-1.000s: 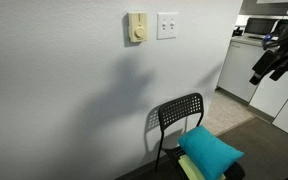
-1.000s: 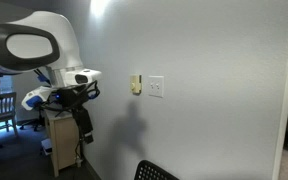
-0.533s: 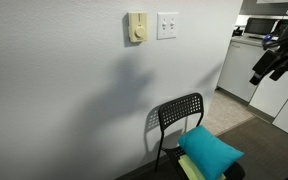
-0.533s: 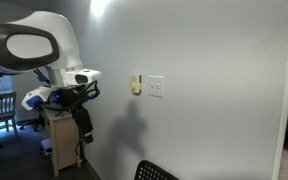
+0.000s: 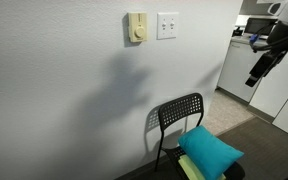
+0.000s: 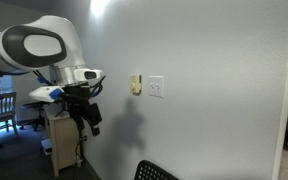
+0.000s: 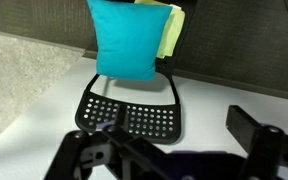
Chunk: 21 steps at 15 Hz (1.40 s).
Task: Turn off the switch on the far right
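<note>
The switch is a small white toggle in a white square wall plate (image 5: 167,25), also seen in an exterior view (image 6: 156,87). It sits to the right of a cream-yellow plate with a knob (image 5: 136,28). My gripper (image 5: 257,72) hangs well away from the wall, lower than the switch, and touches nothing; it also shows in an exterior view (image 6: 92,116). In the wrist view the gripper (image 7: 169,150) is open and empty, with its dark fingers spread over the black chair (image 7: 134,112). The switch is out of the wrist view.
A black perforated chair (image 5: 179,116) stands against the wall below the switch, with a teal cushion (image 5: 210,151) and a yellow-green item on it. Kitchen counters (image 5: 246,60) lie behind the gripper. A wooden stand (image 6: 62,140) is behind the arm.
The arm has shifted toward the wall and the gripper has swung to hang more steeply. The plates, chair and cushion have not moved.
</note>
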Each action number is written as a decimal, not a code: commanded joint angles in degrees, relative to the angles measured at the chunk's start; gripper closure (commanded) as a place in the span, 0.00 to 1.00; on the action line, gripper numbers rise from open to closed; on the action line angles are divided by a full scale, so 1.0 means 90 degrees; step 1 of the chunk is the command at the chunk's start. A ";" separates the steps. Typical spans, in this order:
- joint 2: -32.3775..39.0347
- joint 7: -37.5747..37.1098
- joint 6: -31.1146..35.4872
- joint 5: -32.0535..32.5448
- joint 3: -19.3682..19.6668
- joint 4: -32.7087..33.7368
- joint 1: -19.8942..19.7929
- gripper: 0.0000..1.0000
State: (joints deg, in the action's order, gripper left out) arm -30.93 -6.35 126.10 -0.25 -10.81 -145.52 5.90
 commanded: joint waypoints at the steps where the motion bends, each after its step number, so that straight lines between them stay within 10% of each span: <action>1: 0.0939 0.0514 -0.0256 0.0845 -0.0097 0.0979 -0.0032 0.00; 6: 0.1792 0.0812 -0.0855 0.2365 -0.0291 0.2188 -0.0077 0.00; 16: 0.1757 0.0825 -0.0645 0.2211 -0.0112 0.2096 0.0116 0.00; 21: 0.2276 0.1502 -0.0666 0.3234 -0.0211 0.2718 0.0063 0.00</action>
State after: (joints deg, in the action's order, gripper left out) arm -15.05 3.25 120.34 22.79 -12.76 -125.92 6.51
